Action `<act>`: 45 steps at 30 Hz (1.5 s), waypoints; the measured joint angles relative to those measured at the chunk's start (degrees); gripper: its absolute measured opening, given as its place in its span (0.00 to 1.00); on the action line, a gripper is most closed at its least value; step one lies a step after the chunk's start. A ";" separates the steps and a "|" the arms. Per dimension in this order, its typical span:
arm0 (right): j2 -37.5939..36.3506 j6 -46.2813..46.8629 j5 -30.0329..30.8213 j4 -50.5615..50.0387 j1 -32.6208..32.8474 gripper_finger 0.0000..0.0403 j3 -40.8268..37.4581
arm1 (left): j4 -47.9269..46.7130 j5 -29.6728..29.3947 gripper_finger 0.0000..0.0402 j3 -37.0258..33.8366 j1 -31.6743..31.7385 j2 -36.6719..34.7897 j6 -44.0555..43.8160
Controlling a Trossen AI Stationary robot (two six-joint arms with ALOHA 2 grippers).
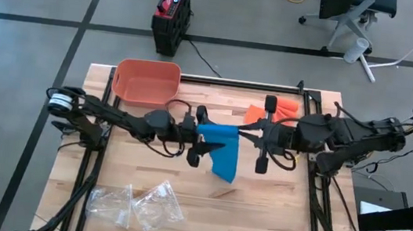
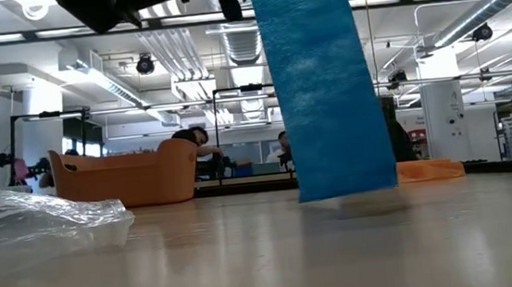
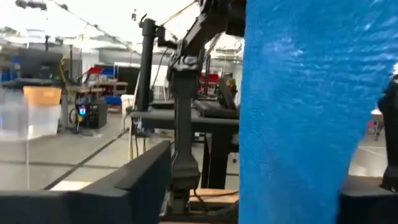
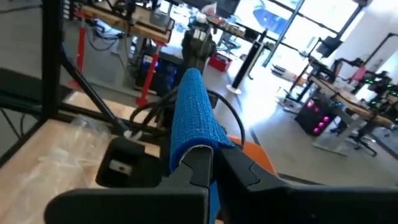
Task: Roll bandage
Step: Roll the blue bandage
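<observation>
Above the middle of the wooden table [image 1: 273,218], the right gripper clenches a blue bandage [image 1: 222,150] whose free end hangs to the tabletop.

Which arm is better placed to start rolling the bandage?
Probably the right: right gripper pinches the blue bandage at its top edge, while left gripper sits beside the hanging strip.

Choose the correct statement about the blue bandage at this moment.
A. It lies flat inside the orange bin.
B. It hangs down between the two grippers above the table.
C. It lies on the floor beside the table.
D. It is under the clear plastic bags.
B: the blue bandage hangs as a strip between the left gripper and the right gripper, its lower end near the table in the low view.
</observation>
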 joint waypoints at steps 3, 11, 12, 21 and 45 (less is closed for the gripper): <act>-0.05 1.11 -1.29 0.17 -0.03 0.01 0.00 | -0.09 -0.58 0.37 1.13 -0.07 1.63 0.21; -0.58 7.88 -7.82 -0.34 0.06 0.01 0.00 | -5.45 -1.68 0.04 1.50 0.52 -1.61 3.42; -0.73 8.44 -9.52 -0.28 0.09 0.01 0.00 | -7.11 -2.51 0.03 1.50 0.61 -2.56 4.12; -0.96 10.99 -14.42 -0.49 0.10 0.01 0.00 | -17.74 -10.25 0.00 1.50 1.80 -9.92 10.67; -0.35 13.45 -20.44 -1.30 0.01 0.01 0.00 | -20.82 -14.68 0.00 1.06 9.84 -9.54 8.36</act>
